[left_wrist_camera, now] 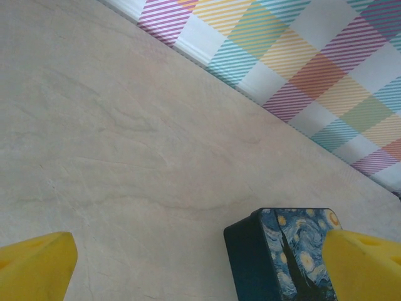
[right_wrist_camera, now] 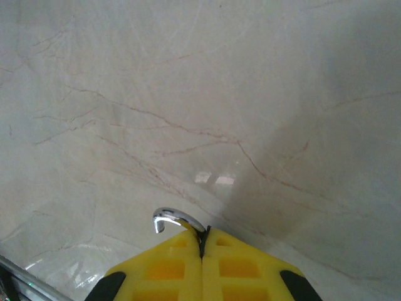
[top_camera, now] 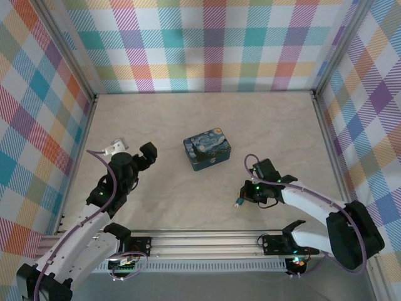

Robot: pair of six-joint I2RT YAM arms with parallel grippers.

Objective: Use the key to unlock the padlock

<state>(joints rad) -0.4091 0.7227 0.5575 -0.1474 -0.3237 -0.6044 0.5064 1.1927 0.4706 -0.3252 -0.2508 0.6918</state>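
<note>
My right gripper (right_wrist_camera: 202, 235) is shut, and a silvery curved shackle (right_wrist_camera: 177, 220) sticks out from between its yellow fingertips with its hooked end free. This is the padlock (top_camera: 239, 201), a tiny blue thing just off the tip of the right gripper (top_camera: 245, 193), low over the table. Its blue body is hidden behind the fingers in the right wrist view. The key is out of view. My left gripper (top_camera: 146, 156) stands open at the table's left. Its yellow fingers (left_wrist_camera: 37, 266) are wide apart with nothing between them.
A dark-blue painted tin (top_camera: 207, 151) stands mid-table between the two arms; its corner (left_wrist_camera: 276, 257) lies just by my left gripper's right finger. Checked walls (top_camera: 207, 44) enclose the table (top_camera: 188, 200) on three sides. A metal rail (top_camera: 207, 241) runs along the near edge.
</note>
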